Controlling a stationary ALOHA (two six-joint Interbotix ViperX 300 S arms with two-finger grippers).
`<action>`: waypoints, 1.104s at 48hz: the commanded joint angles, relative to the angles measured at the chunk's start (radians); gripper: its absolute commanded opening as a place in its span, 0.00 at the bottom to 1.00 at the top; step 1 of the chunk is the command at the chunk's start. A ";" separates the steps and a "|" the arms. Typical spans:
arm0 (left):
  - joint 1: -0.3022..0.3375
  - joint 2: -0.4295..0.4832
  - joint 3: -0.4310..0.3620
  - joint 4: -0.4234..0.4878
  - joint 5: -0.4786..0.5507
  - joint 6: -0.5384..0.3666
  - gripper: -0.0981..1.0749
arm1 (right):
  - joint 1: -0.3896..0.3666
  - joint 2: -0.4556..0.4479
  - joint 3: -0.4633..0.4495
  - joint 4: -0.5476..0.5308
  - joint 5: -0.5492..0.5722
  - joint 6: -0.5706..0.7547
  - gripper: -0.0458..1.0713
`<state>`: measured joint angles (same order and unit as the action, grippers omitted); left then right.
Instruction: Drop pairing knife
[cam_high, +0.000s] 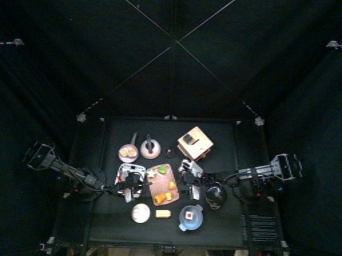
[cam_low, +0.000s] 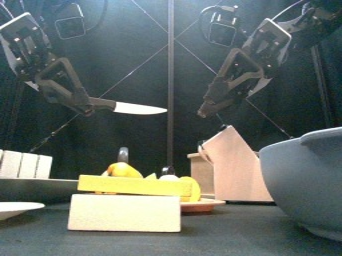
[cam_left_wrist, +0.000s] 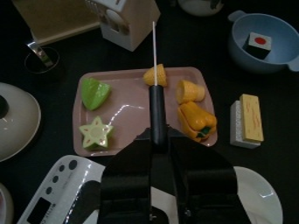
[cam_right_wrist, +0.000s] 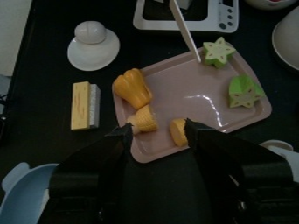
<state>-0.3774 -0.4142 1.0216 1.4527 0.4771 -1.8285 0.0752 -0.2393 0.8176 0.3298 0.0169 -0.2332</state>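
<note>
The left gripper (cam_left_wrist: 156, 150) is clenching the knife (cam_low: 130, 108) by its handle, holding it level, high above the tray (cam_left_wrist: 122, 83), blade pointing across it. The right gripper (cam_right_wrist: 162, 131) is hanging released above the tray's edge.

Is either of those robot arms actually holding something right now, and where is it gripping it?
Yes. The left end effector holds a paring knife by its black handle, blade pointing out over the pink tray. The right end effector is open and holds nothing.

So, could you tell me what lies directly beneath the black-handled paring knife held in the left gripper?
Left wrist view: the knife hangs over the pink tray of cut fruit.
</note>
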 joint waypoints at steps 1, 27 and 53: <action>-0.002 -0.006 -0.012 0.006 0.003 -0.002 0.37 | -0.005 -0.077 0.006 -0.003 -0.014 -0.002 0.81; 0.021 -0.006 -0.031 0.051 0.005 0.008 0.37 | -0.038 -0.321 0.224 -0.014 -0.295 -0.003 0.81; 0.087 -0.034 0.026 -0.089 0.241 0.003 0.37 | -0.029 -0.316 0.255 -0.067 -0.370 0.000 0.81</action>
<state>-0.2930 -0.4326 1.0508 1.4021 0.6734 -1.8239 0.0430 -0.5430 1.0799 0.2592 -0.3436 -0.2316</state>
